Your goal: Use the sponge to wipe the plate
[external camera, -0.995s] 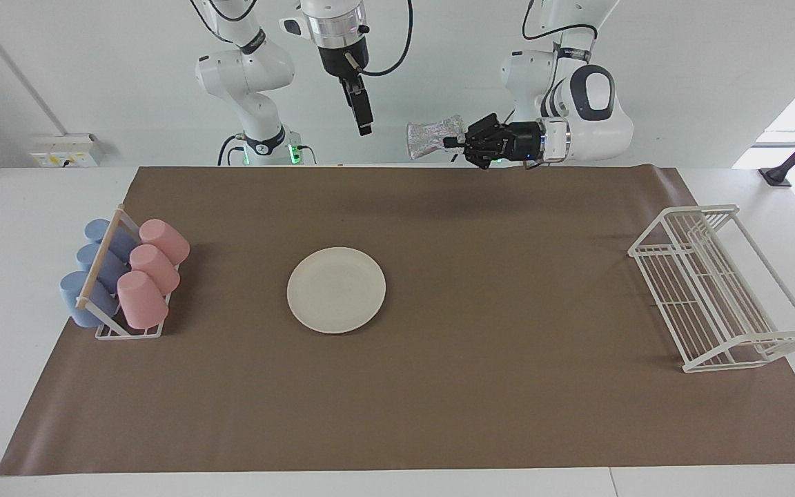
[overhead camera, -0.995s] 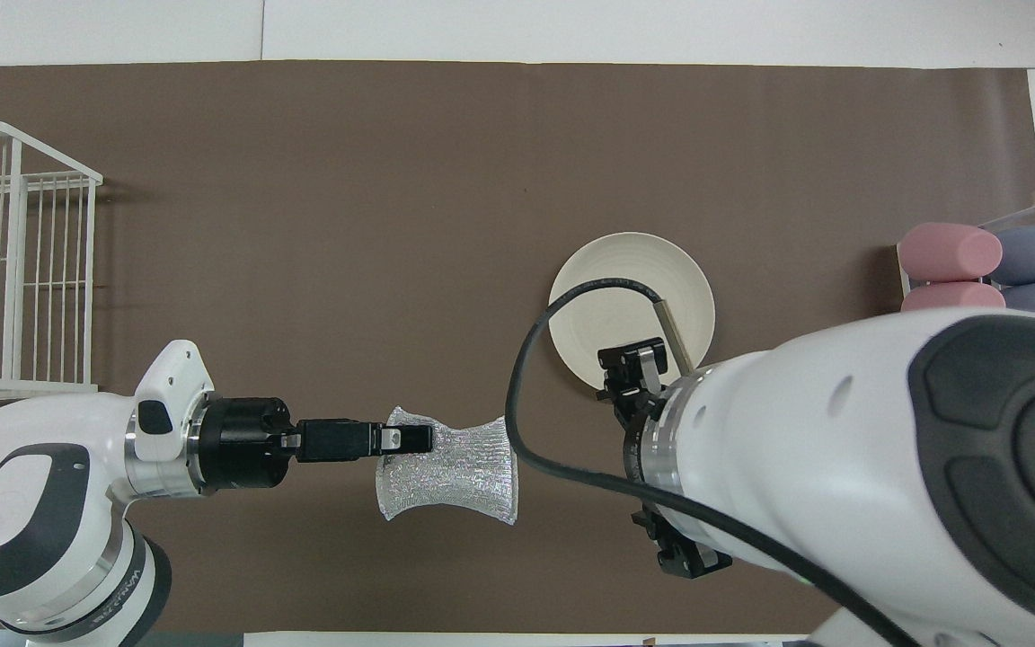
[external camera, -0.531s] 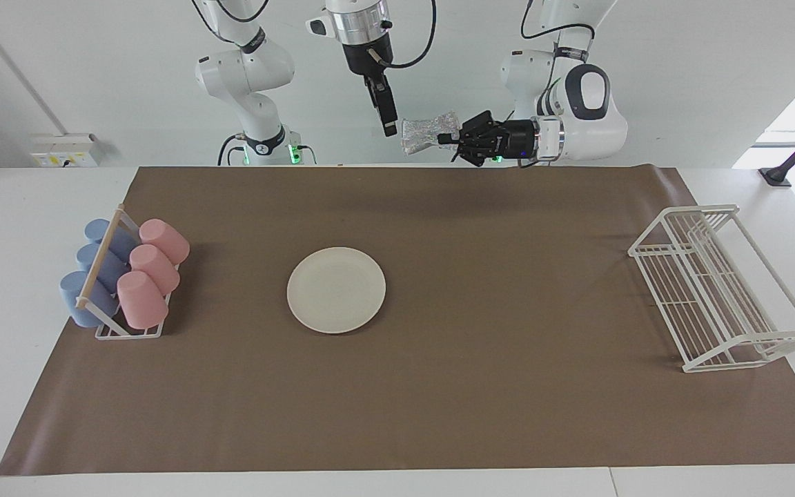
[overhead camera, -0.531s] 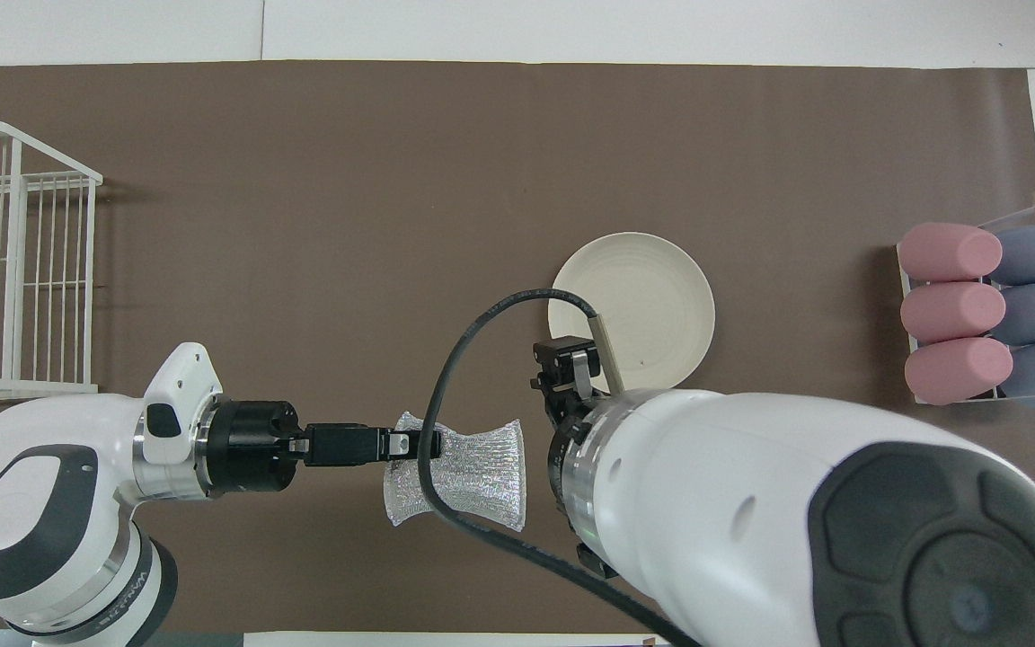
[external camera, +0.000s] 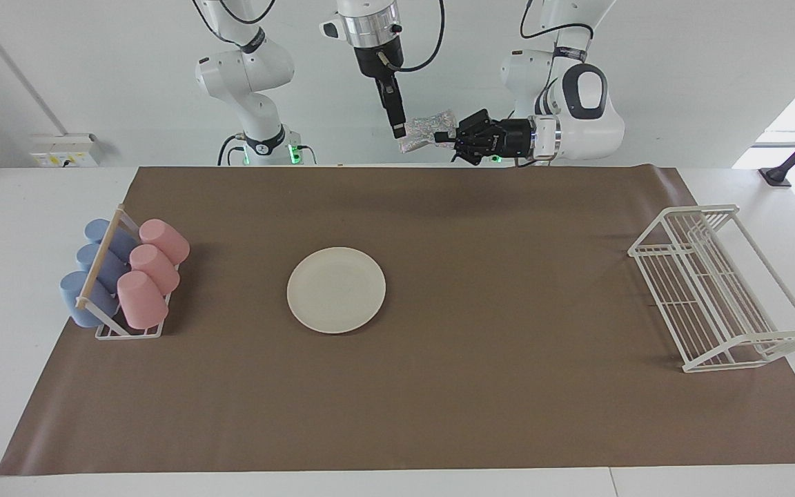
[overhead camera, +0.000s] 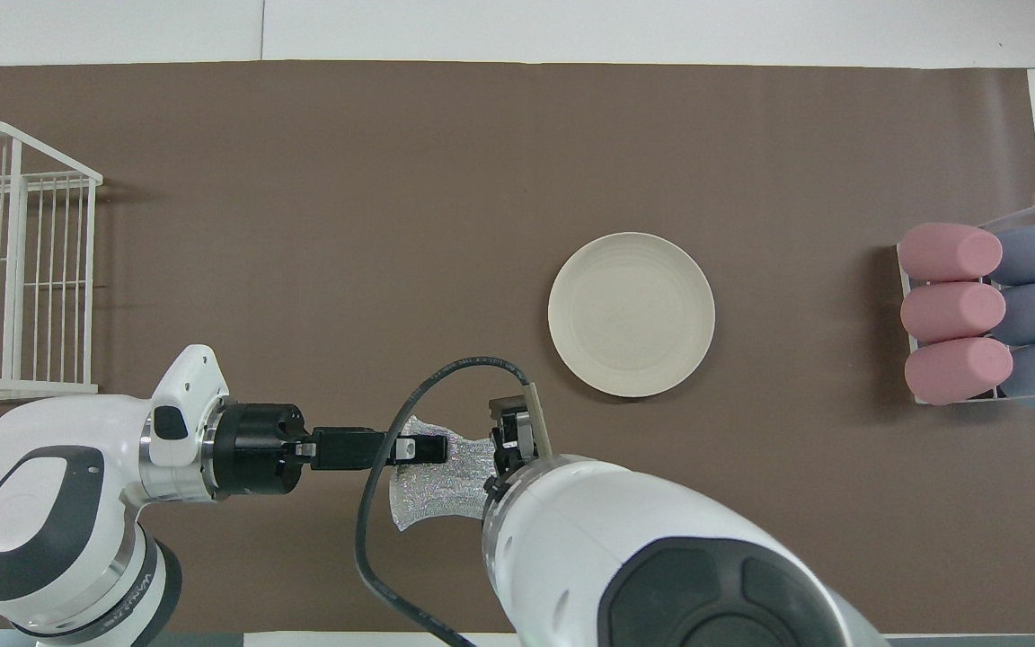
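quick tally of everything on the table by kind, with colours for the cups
pink cups: 3
blue cups: 3
cup holder: 1
plate: 1
white wire rack: 1
sponge, held up by the left gripper: 1
total: 10

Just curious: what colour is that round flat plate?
Cream-white, plain; the round flat plate shows best in the overhead view.

Bright, even indoor lighting, daylight glare at the table (external camera: 794,186) corner toward the left arm's end, soft shadows beside the wire rack (external camera: 718,290) and plate (external camera: 336,290), sharp focus throughout.
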Available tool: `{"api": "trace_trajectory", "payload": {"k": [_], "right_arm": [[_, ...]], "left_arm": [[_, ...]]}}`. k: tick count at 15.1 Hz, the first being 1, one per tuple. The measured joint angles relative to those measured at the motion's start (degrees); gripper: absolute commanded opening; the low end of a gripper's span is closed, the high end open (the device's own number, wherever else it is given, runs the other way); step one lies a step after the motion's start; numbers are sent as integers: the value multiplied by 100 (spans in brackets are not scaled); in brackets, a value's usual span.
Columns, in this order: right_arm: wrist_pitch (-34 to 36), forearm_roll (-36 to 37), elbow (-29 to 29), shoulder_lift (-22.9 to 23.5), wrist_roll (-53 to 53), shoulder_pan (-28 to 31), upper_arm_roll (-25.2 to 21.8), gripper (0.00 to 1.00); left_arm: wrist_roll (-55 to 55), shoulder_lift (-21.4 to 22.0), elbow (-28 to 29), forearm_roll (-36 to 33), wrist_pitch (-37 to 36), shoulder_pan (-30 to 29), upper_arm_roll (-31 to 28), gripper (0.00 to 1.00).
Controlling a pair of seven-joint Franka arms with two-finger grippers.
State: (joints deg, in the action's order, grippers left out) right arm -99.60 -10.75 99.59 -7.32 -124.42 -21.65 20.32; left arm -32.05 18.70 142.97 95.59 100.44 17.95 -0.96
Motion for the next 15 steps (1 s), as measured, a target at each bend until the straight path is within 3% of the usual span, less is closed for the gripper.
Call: {"api": "trace_trajectory", "payload": {"k": [6, 11, 15], "right_arm": [[-13, -267, 213, -44, -128, -14, -3, 100], [-620, -313, 548, -175, -123, -14, -3, 100], [-697, -313, 586, -175, 60, -14, -3, 100]], "left_arm": [[-1, 0, -3, 2, 0, 0, -1, 0], [-1, 0, -3, 3, 0, 8, 0, 0], [-2, 0, -3, 3, 0, 30, -1, 0]]}}
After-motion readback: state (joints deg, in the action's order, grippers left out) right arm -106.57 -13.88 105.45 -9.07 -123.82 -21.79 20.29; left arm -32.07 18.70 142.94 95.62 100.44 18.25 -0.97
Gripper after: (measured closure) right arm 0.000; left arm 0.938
